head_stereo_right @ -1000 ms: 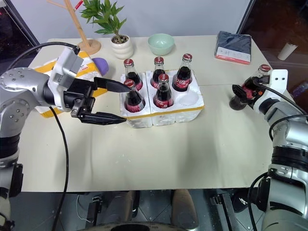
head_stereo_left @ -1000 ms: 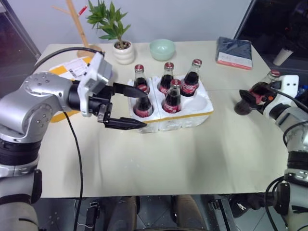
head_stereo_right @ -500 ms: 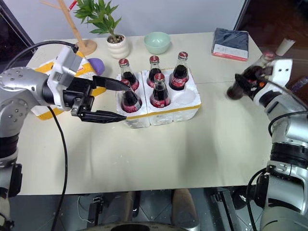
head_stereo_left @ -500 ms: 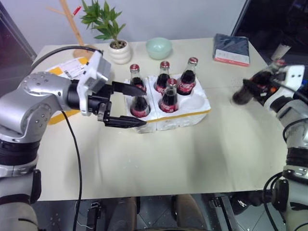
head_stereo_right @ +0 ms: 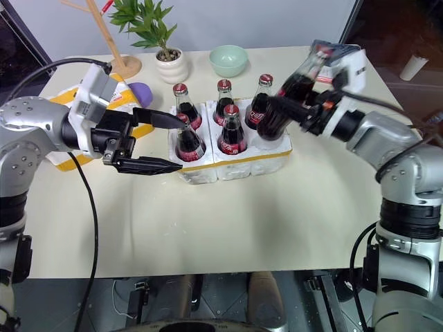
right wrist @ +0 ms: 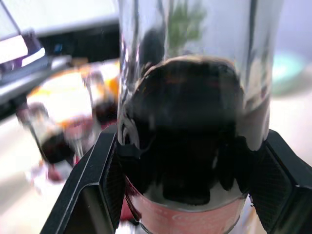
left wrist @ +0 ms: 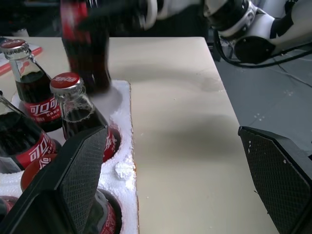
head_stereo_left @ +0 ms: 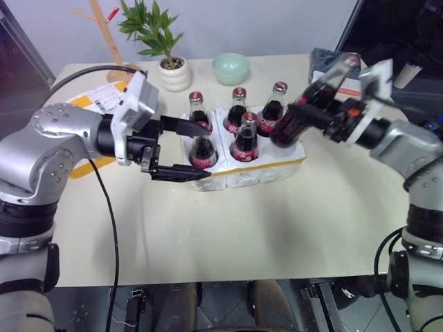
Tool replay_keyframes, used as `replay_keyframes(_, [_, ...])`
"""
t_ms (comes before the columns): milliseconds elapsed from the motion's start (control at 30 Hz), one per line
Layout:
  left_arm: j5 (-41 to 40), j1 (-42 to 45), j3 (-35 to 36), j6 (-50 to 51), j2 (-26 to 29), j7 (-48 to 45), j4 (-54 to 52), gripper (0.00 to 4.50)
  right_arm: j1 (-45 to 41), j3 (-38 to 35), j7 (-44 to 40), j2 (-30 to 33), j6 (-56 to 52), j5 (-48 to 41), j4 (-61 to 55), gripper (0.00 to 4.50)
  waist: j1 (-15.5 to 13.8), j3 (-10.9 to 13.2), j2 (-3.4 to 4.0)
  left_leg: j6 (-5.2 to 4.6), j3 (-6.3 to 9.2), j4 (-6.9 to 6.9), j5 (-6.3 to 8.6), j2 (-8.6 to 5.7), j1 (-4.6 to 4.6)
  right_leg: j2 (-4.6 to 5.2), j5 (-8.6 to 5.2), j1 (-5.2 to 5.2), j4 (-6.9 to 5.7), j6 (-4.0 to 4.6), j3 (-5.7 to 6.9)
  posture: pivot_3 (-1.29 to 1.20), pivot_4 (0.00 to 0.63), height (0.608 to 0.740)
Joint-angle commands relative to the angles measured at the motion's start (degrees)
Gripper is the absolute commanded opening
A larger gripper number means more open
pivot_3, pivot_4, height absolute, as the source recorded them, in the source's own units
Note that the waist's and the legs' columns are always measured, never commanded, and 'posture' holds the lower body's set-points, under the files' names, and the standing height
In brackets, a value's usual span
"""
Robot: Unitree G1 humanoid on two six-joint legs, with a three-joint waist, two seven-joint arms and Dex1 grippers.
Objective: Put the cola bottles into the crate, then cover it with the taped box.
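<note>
Crate point(head_stereo_right: 239, 162), mid tabletop point(head_stereo_right: 228, 228): five cola bottles point(head_stereo_right: 232, 131) seated, near-right well vacant. Sixth bottle point(head_stereo_right: 280, 111): tilted above that well, pinched by right tool point(head_stereo_right: 304, 114). Left tool point(head_stereo_right: 152, 142): spread at crate's left end. Taped box point(head_stereo_right: 121, 97): far left, not yet placed

Beige table point(head_stereo_left: 228, 228), grey wall point(head_stereo_left: 277, 24) behind.

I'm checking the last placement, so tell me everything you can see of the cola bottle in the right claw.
The small glass bottle of dark cola with red cap and label is held by the right claw, shut on its body. It tilts, cap toward the table's far right, base over the empty right front well of the white foam crate. Whether it touches the foam is unclear.
</note>
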State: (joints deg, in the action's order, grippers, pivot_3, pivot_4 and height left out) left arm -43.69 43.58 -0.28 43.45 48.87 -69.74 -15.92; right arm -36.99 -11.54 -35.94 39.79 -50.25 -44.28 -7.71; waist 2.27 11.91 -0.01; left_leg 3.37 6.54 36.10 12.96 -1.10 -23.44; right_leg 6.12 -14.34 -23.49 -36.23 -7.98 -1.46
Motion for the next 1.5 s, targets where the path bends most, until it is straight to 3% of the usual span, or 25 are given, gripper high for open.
replay_keyframes(33, [0.09, 0.67, 1.97, -0.69, 0.74, 0.31, -0.84, 4.50, -0.55, 2.33, -3.04, 1.10, 4.15, 3.41, -2.32, 2.73, 0.13, 0.00, 0.00, 0.00, 0.00, -0.03, 0.00, 0.00, 0.00, 0.00, 0.00, -0.03, 0.00, 0.00, 0.00, 0.00, 0.150, 0.739])
replay_keyframes(267, [0.59, 0.43, 2.22, -1.09, 1.09, 0.35, -0.50, 4.50, -1.59, 14.31, -6.18, 0.21, 12.70, 17.44, 4.08, 2.73, 0.25, 0.00, 0.00, 0.00, 0.00, -0.04, 0.00, 0.00, 0.00, 0.00, 0.00, -0.04, 0.00, 0.00, 0.00, 0.00, 0.150, 0.739])
replay_keyframes(433, [1.19, 0.26, 2.20, -1.33, 1.27, 0.43, -0.06, 4.50, -2.01, 17.94, -7.61, -1.83, 15.83, 22.79, 9.11, 2.73, 0.55, -0.06, -0.10, 0.00, -0.01, -0.01, 0.00, 0.01, 0.06, -0.01, 0.00, 0.01, -0.01, 0.00, 0.00, 0.00, 0.150, 0.739])
replay_keyframes(533, [1.81, 0.11, 2.22, -1.40, 1.77, 0.24, 0.16, 4.50, -2.25, 17.17, -7.90, -2.80, 14.97, 23.17, 10.14, 4.08, 0.73, -0.10, -0.17, 0.01, -0.01, 0.02, 0.00, 0.02, 0.15, -0.02, 0.01, 0.11, -0.01, 0.01, -0.01, 0.00, 0.150, 0.739])
replay_keyframes(567, [1.96, -0.04, 2.33, -1.38, 1.95, 0.19, 0.21, 4.50, -2.31, 16.61, -8.17, -2.86, 14.49, 22.83, 9.52, 4.45, 0.73, -0.10, -0.17, 0.01, 0.00, 0.02, -0.01, 0.02, 0.17, -0.03, 0.01, 0.13, -0.01, 0.01, -0.01, 0.00, 0.150, 0.739])
replay_keyframes(767, [2.62, -2.23, 3.31, -1.91, 3.30, 0.44, -0.58, 4.50, -4.23, 7.33, -9.72, -0.93, 6.43, 14.07, 2.18, 4.45, 0.26, -0.09, -0.15, 0.02, 0.02, -0.02, -0.01, 0.02, 0.12, -0.03, 0.01, 0.07, -0.04, 0.02, -0.01, 0.00, 0.150, 0.739])
replay_keyframes(933, [2.85, -4.48, 5.44, -2.32, 5.13, 1.18, -1.32, 4.50, -8.59, -4.91, -11.32, 6.20, -3.55, 2.38, -1.93, 4.45, -0.21, -0.05, -0.14, 0.02, 0.02, -0.03, -0.01, 0.02, -0.02, -0.02, 0.01, -0.03, 0.00, 0.02, 0.00, 0.00, 0.150, 0.739])
replay_keyframes(1033, [2.78, -5.38, 7.16, -2.39, 6.79, 1.66, -1.60, 4.50, -6.63, -8.98, -14.59, 11.75, -5.71, -1.19, -4.15, 4.45, -0.40, -0.05, -0.18, 0.01, 0.04, -0.07, 0.00, 0.02, -0.02, -0.02, 0.00, -0.02, 0.04, 0.03, 0.04, 0.00, 0.150, 0.739])
replay_keyframes(1167, [3.35, -7.55, 10.52, -2.64, 10.00, 2.06, -1.99, 4.50, 0.65, -10.95, -19.74, 16.80, -5.01, -3.58, -9.79, 4.45, 0.08, -0.07, -0.20, -0.01, 0.02, -0.06, 0.01, 0.02, 0.03, -0.02, 0.00, 0.05, 0.07, 0.02, 0.03, 0.00, 0.150, 0.739])
replay_keyframes(1300, [5.33, -11.15, 16.05, -2.92, 13.80, 4.08, -1.09, 4.50, 2.44, -11.84, -20.00, 16.20, -6.19, -8.38, -12.67, 4.45, 0.59, -0.04, -0.14, -0.01, -0.04, -0.04, 0.01, 0.04, 0.07, -0.02, 0.00, 0.01, 0.00, 0.02, -0.03, 0.00, 0.150, 0.739])
replay_keyframes(1500, [19.49, -20.79, 21.75, -9.93, 19.56, 12.25, 7.37, 4.50, 2.90, -10.28, -18.54, 15.22, -3.33, -8.53, -13.71, 4.45, 0.22, -0.04, -0.14, -0.01, -0.04, -0.05, 0.01, 0.06, 0.07, -0.04, 0.00, 0.01, 0.01, 0.03, -0.03, 0.00, 0.150, 0.739])
